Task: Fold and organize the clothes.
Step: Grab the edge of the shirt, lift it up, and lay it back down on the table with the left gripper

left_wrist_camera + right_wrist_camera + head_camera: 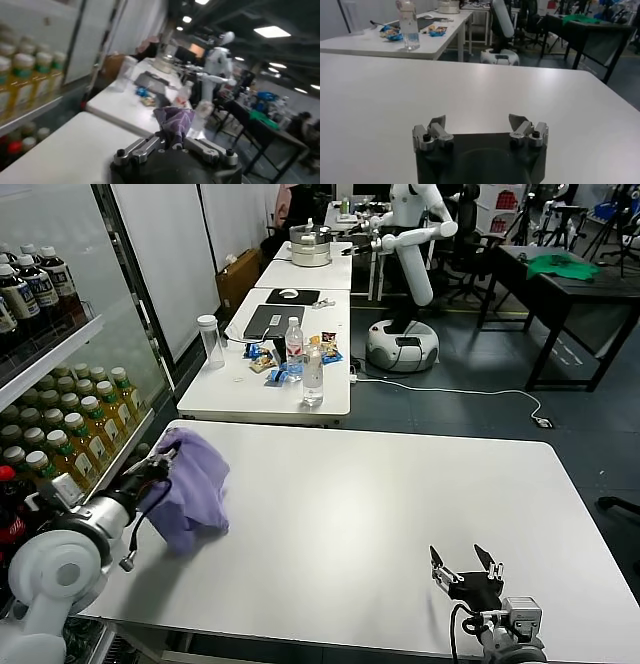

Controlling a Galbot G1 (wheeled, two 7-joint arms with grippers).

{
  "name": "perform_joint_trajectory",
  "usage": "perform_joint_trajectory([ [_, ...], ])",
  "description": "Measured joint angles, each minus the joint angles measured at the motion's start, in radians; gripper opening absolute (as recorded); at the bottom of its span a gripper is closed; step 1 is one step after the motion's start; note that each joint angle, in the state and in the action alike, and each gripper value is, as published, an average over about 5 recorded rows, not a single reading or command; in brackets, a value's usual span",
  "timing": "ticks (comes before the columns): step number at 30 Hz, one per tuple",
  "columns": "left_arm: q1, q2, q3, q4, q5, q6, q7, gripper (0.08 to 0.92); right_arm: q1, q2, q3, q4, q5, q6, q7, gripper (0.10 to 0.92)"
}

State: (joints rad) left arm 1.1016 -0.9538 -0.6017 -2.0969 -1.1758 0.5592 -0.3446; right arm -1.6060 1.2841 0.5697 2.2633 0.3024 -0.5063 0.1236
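Note:
The lavender T-shirt (192, 489) hangs bunched from my left gripper (163, 460) at the left edge of the white table (380, 514). Its lower end rests on the tabletop. In the left wrist view my left gripper (172, 140) is shut on a bunched fold of the T-shirt (175, 120). My right gripper (466, 565) is open and empty low over the table's front right part. In the right wrist view my right gripper (478, 124) shows spread fingers over bare tabletop (470, 80).
A shelf of drink bottles (60, 414) stands close on the left. A second white table (270, 374) behind holds water bottles (312, 374), snacks and a laptop. Another robot (410, 274) and a dark table with a green cloth (562, 266) stand farther back.

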Motion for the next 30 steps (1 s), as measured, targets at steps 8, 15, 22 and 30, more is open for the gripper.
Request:
perform_joint_trajectory([
  [8,-0.078,-0.092,0.249,0.032,0.331,0.013,-0.003,0.153,0.018,0.007,-0.005,-0.016,-0.005,0.006,-0.002,0.823],
  [15,-0.123,-0.203,0.453,0.083,0.64,0.02,-0.027,0.153,0.037,-0.002,-0.007,-0.029,-0.005,0.008,-0.004,0.823],
  [22,-0.097,-0.268,0.604,0.086,0.872,0.021,-0.04,0.166,0.056,-0.007,-0.016,-0.042,-0.007,0.008,-0.005,0.823],
  [30,-0.021,-0.295,0.701,0.036,1.044,0.021,-0.019,0.356,0.074,-0.01,-0.025,-0.049,-0.008,0.008,-0.006,0.823],
])
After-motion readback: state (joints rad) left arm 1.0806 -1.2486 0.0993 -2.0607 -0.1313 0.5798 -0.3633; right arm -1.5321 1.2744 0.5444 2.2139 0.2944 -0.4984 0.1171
